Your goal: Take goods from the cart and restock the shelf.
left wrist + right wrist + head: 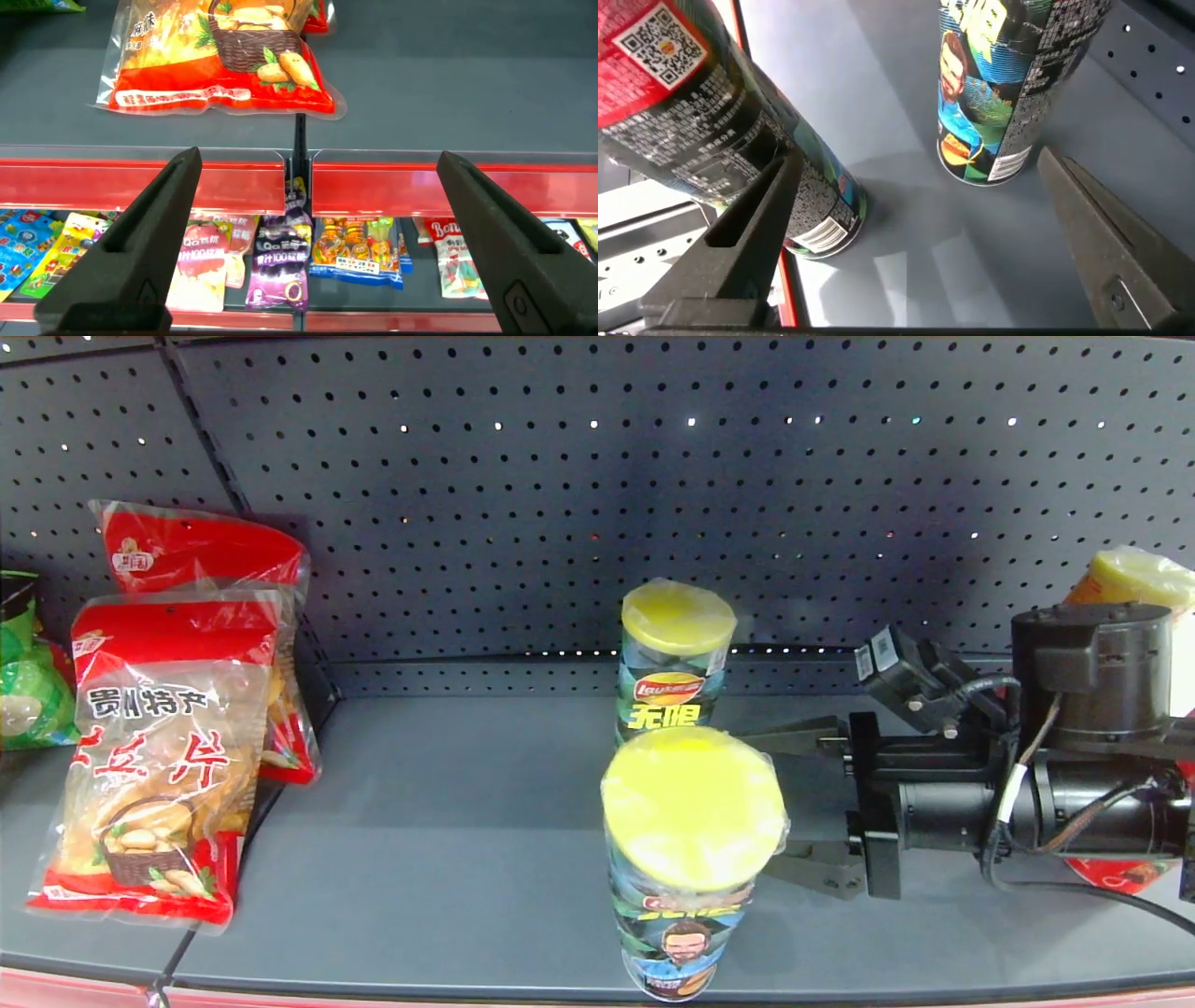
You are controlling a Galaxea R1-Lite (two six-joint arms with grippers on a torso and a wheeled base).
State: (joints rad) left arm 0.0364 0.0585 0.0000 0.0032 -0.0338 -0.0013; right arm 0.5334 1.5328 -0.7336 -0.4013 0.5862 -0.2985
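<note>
Front chip can (692, 845) w/ yellow lid

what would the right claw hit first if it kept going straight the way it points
Probably the front chip can, just ahead of the open right claw's tips, though depth is unclear.

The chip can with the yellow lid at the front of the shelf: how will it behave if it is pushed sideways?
The front can is tall and narrow, standing upright, so a push near its yellow lid would probably tip it. It stands close to the shelf edge, so it might fall off. Being round, it would likely roll once down.
</note>
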